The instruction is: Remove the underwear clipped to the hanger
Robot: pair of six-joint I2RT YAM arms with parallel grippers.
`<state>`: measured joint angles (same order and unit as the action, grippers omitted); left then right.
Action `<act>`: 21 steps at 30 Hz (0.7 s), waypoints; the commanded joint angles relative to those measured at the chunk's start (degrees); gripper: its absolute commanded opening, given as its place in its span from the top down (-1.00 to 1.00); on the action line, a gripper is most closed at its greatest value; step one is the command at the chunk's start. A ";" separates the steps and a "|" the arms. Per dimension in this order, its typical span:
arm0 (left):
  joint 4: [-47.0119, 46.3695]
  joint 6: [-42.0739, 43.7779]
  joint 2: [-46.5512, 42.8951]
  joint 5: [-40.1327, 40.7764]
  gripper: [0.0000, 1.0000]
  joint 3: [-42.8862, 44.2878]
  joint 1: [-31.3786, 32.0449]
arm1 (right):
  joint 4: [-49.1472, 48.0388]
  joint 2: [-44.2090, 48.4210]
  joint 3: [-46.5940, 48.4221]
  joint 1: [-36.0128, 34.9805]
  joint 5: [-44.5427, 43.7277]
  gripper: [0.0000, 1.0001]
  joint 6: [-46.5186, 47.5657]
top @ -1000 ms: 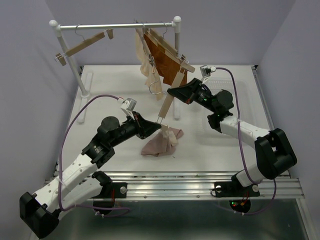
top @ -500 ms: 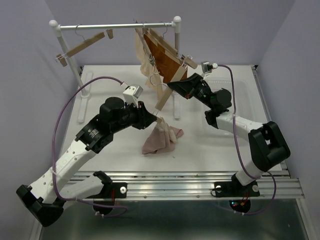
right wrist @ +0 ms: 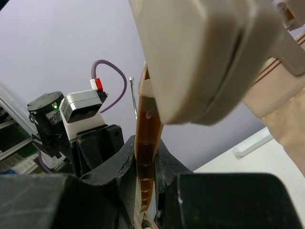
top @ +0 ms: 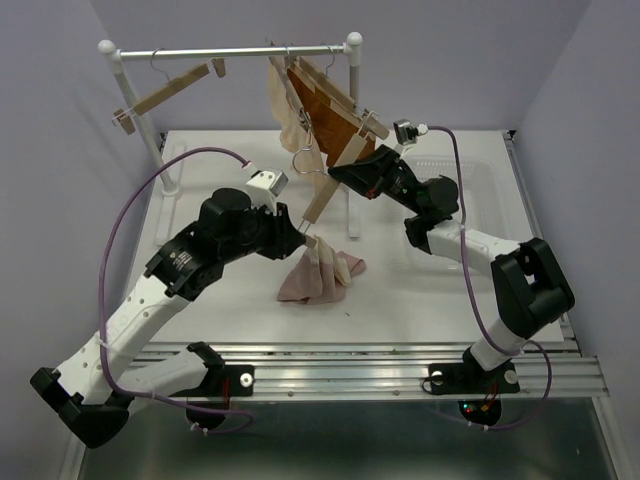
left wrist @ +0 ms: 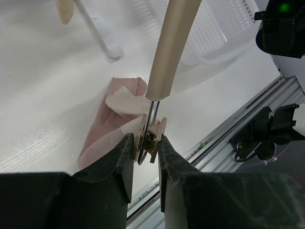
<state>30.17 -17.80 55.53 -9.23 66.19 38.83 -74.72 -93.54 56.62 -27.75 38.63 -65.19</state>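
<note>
My right gripper [top: 338,177] is shut on the upper part of a wooden hanger [top: 325,195] and holds it slanted above the table; the right wrist view shows its bar [right wrist: 146,143] pinched between my fingers [right wrist: 119,167]. My left gripper [top: 302,235] is shut on the wooden clip [left wrist: 151,138] at the hanger's low end. The pale pink underwear [top: 318,275] hangs from that clip and bunches on the table, also in the left wrist view [left wrist: 102,136]. The cream-beige [top: 290,120] and orange-brown [top: 330,115] underwear hang clipped to hangers on the rack.
A white rail rack [top: 230,50] stands at the back with an empty wooden hanger [top: 165,95] on its left part. A white mesh basket [left wrist: 214,28] sits on the table to the right. The metal table rail [top: 350,360] runs along the near edge.
Both grippers have risen a little with the hanger. The pink underwear has been drawn up a little and shifted slightly left.
</note>
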 commanded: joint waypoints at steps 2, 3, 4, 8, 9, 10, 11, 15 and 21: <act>-4.33 0.05 -3.67 3.35 1.00 3.68 -0.86 | -5.53 -0.07 1.56 0.06 6.37 0.99 5.33; -3.81 -0.04 -3.76 4.13 1.00 4.64 -0.86 | -5.53 0.37 1.39 0.06 6.45 0.99 5.60; -3.37 0.22 -4.02 4.83 1.00 5.08 -0.86 | -5.61 0.72 1.04 0.06 6.72 0.99 6.03; -2.84 1.37 -4.46 7.92 1.00 6.31 -0.86 | -4.91 2.22 0.16 0.06 6.81 0.99 6.92; -2.75 1.54 -4.29 8.00 1.00 7.01 -0.86 | -4.56 2.74 0.07 0.06 7.07 0.99 7.18; -2.66 1.63 -4.11 7.92 1.00 7.45 -0.86 | -4.39 3.01 -0.19 0.06 6.90 0.99 7.27; -2.40 1.72 -3.94 8.09 1.00 7.81 -0.86 | -4.21 3.27 -0.37 0.06 6.81 0.99 7.53; -1.08 3.03 -3.58 8.62 1.00 10.18 -0.86 | -3.86 4.41 -1.42 0.06 6.81 0.99 8.32; -0.73 3.56 -3.85 8.62 1.00 10.98 -0.86 | -3.77 5.20 -1.95 0.06 6.72 0.99 8.24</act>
<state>34.87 -14.04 53.78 -8.32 72.38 39.05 -76.40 -89.47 56.36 -28.08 39.77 -63.88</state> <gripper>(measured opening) 0.322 0.203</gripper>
